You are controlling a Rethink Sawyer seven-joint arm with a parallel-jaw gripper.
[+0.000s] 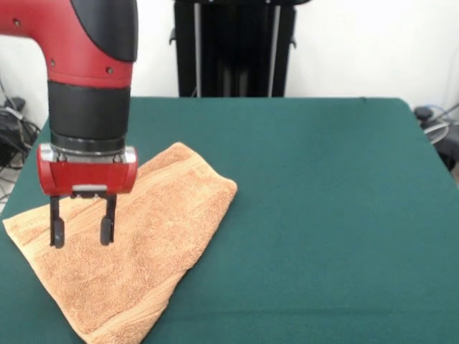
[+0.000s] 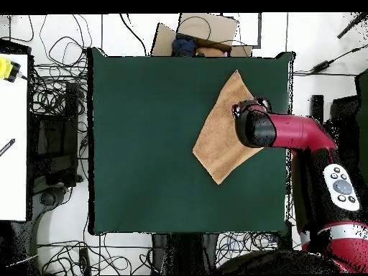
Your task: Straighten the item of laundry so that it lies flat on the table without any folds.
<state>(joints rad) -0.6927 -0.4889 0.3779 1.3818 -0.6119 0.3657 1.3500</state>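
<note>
The item of laundry, an orange-tan terry towel [image 1: 136, 247] [image 2: 224, 129], lies on the green table [image 1: 323, 215] [image 2: 151, 144] near its left side in the front view. It forms a long diamond shape and looks folded over on itself, with a border band along one edge. My gripper [image 1: 81, 231] hangs open just above the towel's left part, with nothing between its fingers. In the overhead view the arm's head [image 2: 255, 126] covers the gripper and the towel's right corner.
Cables lie all around the table [image 2: 57, 108] on the floor. A cardboard box [image 2: 198, 36] sits beyond the table's top edge in the overhead view. A white bench [image 2: 13, 136] stands at the left.
</note>
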